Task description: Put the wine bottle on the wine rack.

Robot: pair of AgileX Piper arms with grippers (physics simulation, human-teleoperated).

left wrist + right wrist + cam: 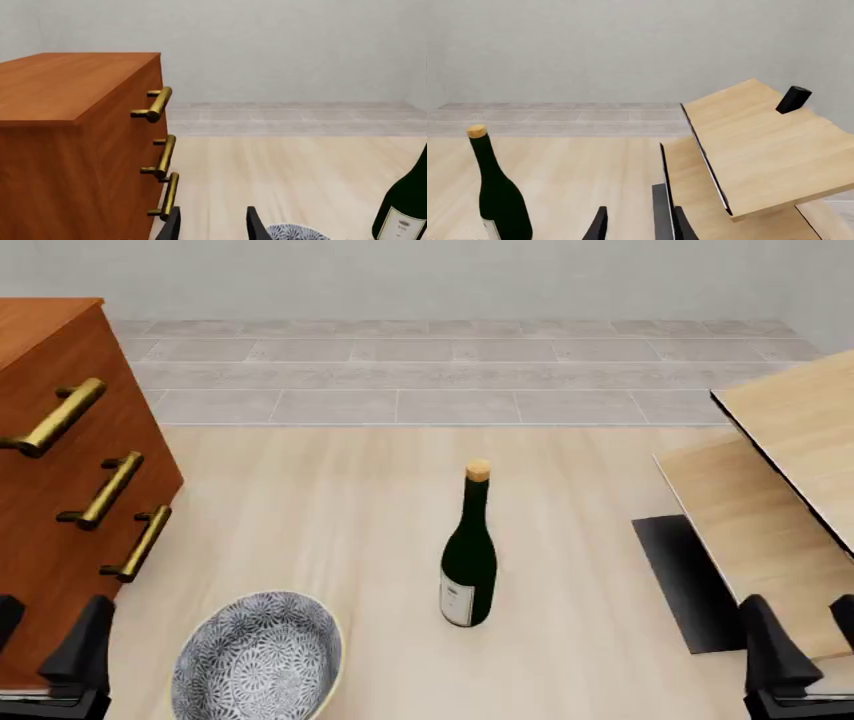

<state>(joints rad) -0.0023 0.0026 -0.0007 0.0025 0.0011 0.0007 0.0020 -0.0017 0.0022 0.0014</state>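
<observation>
At the far left of the front view, the reddish-brown drawer cabinet is running off the frame, so only its top corner and the face with three brass handles are showing. The left gripper is sitting low in front of it, cut off by the bottom edge; its two dark fingers are standing apart with nothing between them, so it is spread and empty. Just right of it, a patterned grey-and-white bowl is resting on the table, its near rim clipped by the frame.

Near the middle, the wine bottle is standing upright on the table, cork up, white label low on its body, well apart from both grippers.

Farther right, the wine rack is rising in slanted tan panels over a black base plate; its right part is running out of view. In the right wrist view a small black block is sitting on its upper panel, though what it is stays hard to tell. The right gripper is hanging at the lower right corner, fingers parted and gripping nothing.

The table is pale wood-grain; beyond it, grey floor tiles are meeting a plain light wall.
</observation>
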